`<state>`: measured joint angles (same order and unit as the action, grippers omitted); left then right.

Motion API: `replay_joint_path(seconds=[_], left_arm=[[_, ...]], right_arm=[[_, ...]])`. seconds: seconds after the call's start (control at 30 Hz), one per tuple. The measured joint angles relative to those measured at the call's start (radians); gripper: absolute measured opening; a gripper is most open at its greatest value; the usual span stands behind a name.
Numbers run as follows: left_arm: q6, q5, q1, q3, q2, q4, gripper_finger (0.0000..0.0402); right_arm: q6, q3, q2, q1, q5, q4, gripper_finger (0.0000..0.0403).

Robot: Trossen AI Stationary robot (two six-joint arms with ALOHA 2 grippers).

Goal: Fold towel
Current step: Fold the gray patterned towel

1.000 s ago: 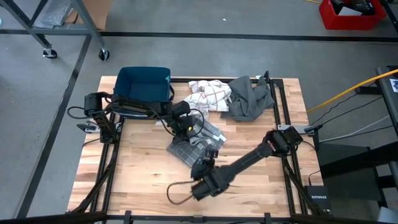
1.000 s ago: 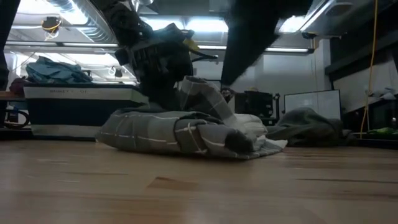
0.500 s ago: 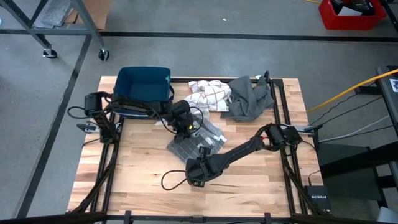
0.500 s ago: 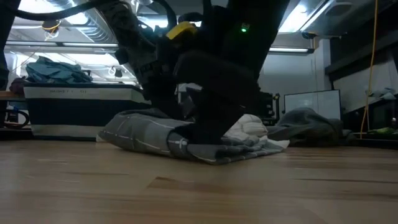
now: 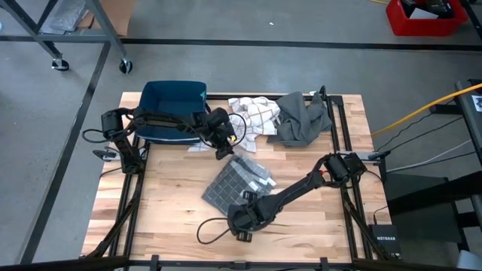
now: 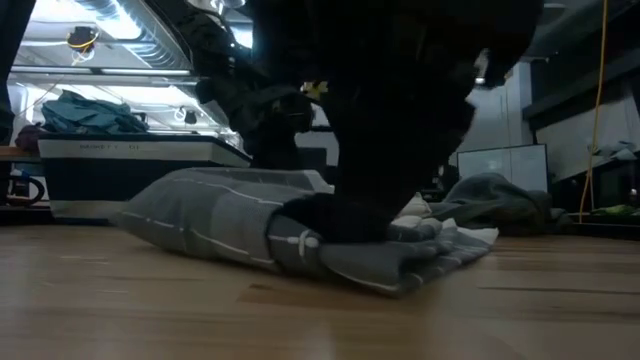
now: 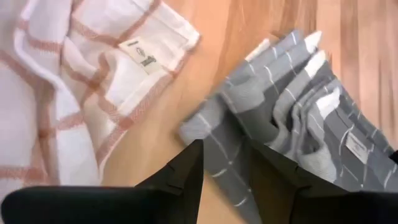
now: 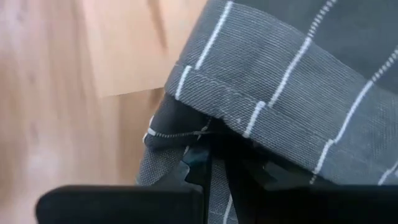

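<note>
The grey towel with thin white lines lies folded on the wooden table's middle, also seen in the low view. My left gripper hovers open just beyond its far corner, touching nothing. My right gripper stands at the towel's near edge, pointing steeply down and shut on the cloth. My right gripper pinches the towel's near edge between its two fingers, coming from above and slanting. A hemmed fold drapes over the fingertips, hiding how many layers are caught. The towel lies flat on the table around the hold.
A blue bin stands at the far left. A white towel with red checks and a dark grey cloth lie along the far edge. A cable loop juts from my right gripper near the front. Bare wood lies on the right side.
My left gripper has opened, let go of the towel and drawn back toward the far edge. My right gripper has sunk and tipped downward at the towel's near edge. The raised fold of the towel has come down, and the towel now lies flatter.
</note>
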<state>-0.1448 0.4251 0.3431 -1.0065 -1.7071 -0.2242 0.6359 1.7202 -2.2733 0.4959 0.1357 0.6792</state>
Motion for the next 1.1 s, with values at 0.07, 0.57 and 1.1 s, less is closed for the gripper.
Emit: replay_joint_path(seconds=[0.07, 0.57, 1.1], left_arm=[[-0.003, 0.045, 0.000, 0.000, 0.005, -0.001, 0.0111], [0.254, 0.163, -0.098, -0.001, 0.244, -0.161, 0.0111], [0.444, 0.018, -0.367, 0.001, 0.234, -0.269, 0.0111]], right_arm=[[0.038, 0.023, -0.005, 0.016, 0.028, 0.014, 0.0049], [0.332, 0.283, -0.005, 0.113, 0.250, 0.376, 0.0049], [0.202, 0.313, -0.003, 0.037, 0.369, 0.420, 0.0049]])
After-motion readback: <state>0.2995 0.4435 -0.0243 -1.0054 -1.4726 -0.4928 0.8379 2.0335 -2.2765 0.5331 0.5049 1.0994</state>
